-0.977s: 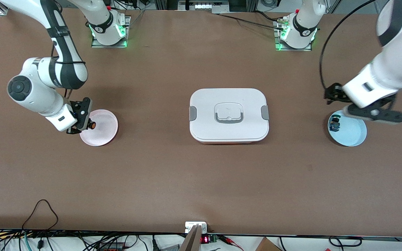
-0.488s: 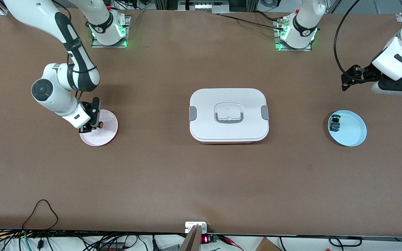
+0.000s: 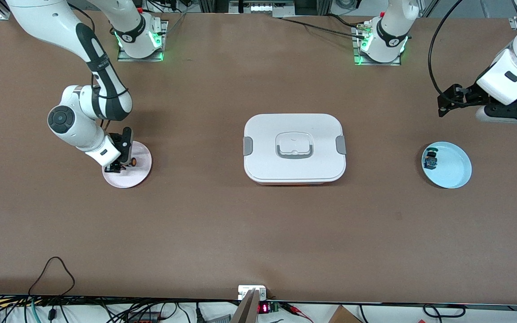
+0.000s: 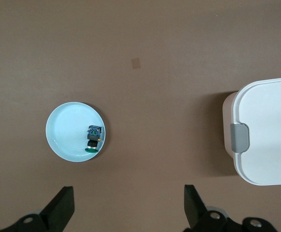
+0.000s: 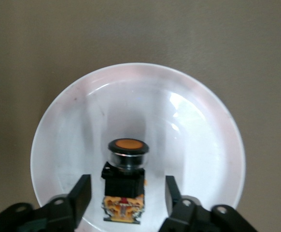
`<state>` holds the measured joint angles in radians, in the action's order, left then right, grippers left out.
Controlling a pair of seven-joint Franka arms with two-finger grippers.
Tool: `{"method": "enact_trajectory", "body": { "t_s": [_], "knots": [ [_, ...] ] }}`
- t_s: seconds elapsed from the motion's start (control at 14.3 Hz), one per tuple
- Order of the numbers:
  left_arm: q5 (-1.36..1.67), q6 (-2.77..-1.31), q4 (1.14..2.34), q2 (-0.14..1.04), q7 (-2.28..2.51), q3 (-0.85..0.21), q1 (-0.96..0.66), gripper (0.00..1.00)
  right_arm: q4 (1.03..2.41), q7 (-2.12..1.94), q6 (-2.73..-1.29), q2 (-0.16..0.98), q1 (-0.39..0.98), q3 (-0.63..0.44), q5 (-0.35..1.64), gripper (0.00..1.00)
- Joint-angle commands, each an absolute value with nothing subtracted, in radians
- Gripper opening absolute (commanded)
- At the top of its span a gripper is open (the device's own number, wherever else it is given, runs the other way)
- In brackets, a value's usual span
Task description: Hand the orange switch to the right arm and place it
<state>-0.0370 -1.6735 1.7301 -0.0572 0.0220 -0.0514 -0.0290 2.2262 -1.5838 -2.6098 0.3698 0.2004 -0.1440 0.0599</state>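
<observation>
A white lidded box (image 3: 294,149) with grey side latches and a handle recess is sitting mid-table, between a pink plate (image 3: 138,172) toward the right arm's end and a light blue plate (image 3: 453,172) toward the left arm's end; nothing is standing between either plate and its gripper. A small blue-bodied part with a green cap (image 3: 430,160) is lying in the blue plate near its rim. The right gripper (image 3: 121,161) is hanging low over the pink plate, its fingers (image 5: 81,193) spread to either side of the orange switch (image 5: 124,181) with a visible gap at each side, so it is not clamped. The orange switch is lying on its side in the pink plate, long axis along the plate's floor, orange cap pointing away from the wrist and toward the plate's middle, tan-orange body sitting between the fingers. The left gripper (image 4: 128,210) is waiting high over bare table at the left arm's end, fingers wide apart and holding nothing. The table surface (image 3: 258,233) is matte brown; cables (image 3: 52,309) are running along its near edge.
</observation>
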Motion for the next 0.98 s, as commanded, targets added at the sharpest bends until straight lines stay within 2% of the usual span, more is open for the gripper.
{"method": "enact_trajectory", "body": {
  "t_s": [0.0,0.21,0.42,0.7,0.91],
  "knots": [
    [-0.029,-1.651,1.712,-0.054,0.037,-0.052,-0.028,1.0,2.186,-1.588,-2.535,0.299,0.195,-0.138,0.071,1.0],
    [-0.029,-1.646,1.712,-0.054,0.037,-0.052,-0.028,1.0,1.995,-1.536,-2.267,0.287,0.189,-0.146,0.147,1.0],
    [-0.029,-1.644,1.712,-0.054,0.037,-0.052,-0.028,1.0,1.818,-1.403,-2.064,0.278,0.19,-0.163,0.169,1.0],
    [-0.028,-1.637,1.712,-0.054,0.035,-0.051,-0.026,1.0,1.68,-1.064,-1.88,0.256,0.19,-0.176,0.17,1.0],
    [-0.028,-1.637,1.712,-0.052,0.034,-0.051,-0.026,1.0,1.617,-0.566,-1.731,0.238,0.198,-0.175,0.15,1.0]
  ]
}}
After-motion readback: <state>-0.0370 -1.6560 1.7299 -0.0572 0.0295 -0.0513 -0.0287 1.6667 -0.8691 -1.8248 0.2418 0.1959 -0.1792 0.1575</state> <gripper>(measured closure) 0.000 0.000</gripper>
